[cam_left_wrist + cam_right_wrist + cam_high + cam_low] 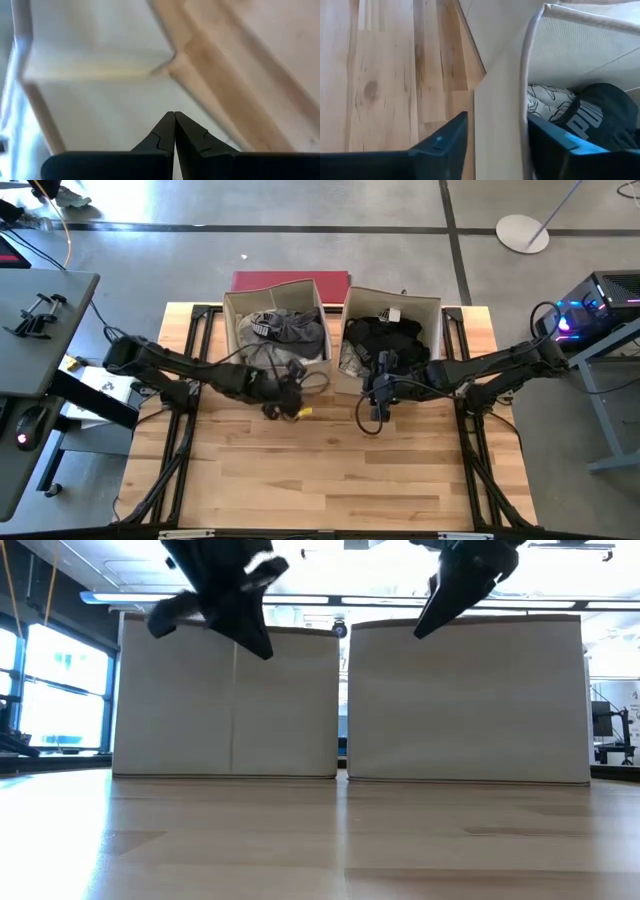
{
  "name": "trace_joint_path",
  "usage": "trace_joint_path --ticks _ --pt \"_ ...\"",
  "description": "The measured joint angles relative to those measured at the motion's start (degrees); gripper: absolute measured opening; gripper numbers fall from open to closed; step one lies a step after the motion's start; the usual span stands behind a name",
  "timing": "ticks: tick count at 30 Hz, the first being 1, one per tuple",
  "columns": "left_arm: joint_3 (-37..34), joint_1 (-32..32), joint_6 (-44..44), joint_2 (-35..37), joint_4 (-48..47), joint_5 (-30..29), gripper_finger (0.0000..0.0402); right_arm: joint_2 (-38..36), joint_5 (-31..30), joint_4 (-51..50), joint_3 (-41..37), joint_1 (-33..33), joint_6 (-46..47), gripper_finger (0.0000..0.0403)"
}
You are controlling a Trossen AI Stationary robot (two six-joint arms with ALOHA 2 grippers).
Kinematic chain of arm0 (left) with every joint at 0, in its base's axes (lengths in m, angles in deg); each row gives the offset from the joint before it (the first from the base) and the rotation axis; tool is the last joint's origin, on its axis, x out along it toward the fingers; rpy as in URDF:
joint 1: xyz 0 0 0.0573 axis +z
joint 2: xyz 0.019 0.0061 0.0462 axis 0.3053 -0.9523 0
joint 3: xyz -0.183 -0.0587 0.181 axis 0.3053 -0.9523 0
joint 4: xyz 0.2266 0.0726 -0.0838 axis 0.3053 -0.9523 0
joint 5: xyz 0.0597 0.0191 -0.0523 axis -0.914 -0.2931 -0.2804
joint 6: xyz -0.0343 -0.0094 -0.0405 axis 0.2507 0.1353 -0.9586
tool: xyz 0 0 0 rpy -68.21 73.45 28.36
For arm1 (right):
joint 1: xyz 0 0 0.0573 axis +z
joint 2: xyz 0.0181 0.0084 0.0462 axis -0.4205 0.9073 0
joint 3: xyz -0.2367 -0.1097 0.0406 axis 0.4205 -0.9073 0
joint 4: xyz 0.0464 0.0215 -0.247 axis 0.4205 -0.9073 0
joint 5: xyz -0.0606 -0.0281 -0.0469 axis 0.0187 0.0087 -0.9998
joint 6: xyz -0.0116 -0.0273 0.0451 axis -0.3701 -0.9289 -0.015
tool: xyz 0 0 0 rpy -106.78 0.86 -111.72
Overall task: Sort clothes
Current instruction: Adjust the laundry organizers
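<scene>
At the right box's [395,310] front wall, the right gripper [495,145] is spread empty; left gripper [174,131] is clamped shut on nothing; clearing the rim first is advised.

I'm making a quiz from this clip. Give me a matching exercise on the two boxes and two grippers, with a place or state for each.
Things:
1. left box
2. right box
3. left gripper
4. right gripper

States:
A. open, straddling a box wall
B. holds mostly grey clothes
C. shut, empty
D. holds mostly black clothes

Pairs: 1-B, 2-D, 3-C, 4-A
</scene>
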Motion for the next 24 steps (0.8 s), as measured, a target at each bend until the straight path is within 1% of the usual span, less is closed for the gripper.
trace_joint_path --ticks 3,6,9,10,12,14,17,20,22,24 --pt "0.0 -3.7 2.7 0.0 1.3 0.5 0.0000 0.0 0.0 0.0 0.0 0.0 0.0 0.0131" --pt "0.0 -5.5 6.2 0.0 4.9 2.3 0.0000 0.0 0.0 -0.3 0.0 0.0 -1.5 0.0079" --pt "0.0 -4.2 8.3 0.0 10.0 7.3 0.0000 0.0 0.0 -3.6 0.1 1.3 -1.2 0.0021" --pt "0.0 -3.5 8.9 0.0 11.4 9.4 0.0000 0.0 -0.1 -5.3 0.1 2.1 -1.3 0.0011" --pt "0.0 -1.9 9.9 -0.2 13.3 12.8 0.0000 -0.1 -0.8 -7.4 0.2 3.4 -1.8 0.0010" --pt "0.1 -0.1 10.6 -0.7 14.0 15.0 0.0000 -0.1 -1.4 -7.8 0.2 4.0 -3.5 0.0011" --pt "0.1 3.0 14.2 -1.8 14.8 17.6 0.0000 -0.1 -0.4 -6.8 0.2 3.5 -10.0 0.0003" --pt "0.1 5.5 16.6 -2.8 17.4 19.6 0.0000 -0.1 2.0 -4.8 0.1 1.0 -16.3 0.0003" --pt "0.1 6.7 14.1 -2.9 18.4 20.1 0.0000 -0.1 4.3 -2.5 0.1 -1.1 -19.1 0.0002" --pt "0.1 7.3 8.6 -2.8 20.1 19.8 0.0001 0.0 3.5 0.2 0.0 -2.5 -19.1 0.0004"
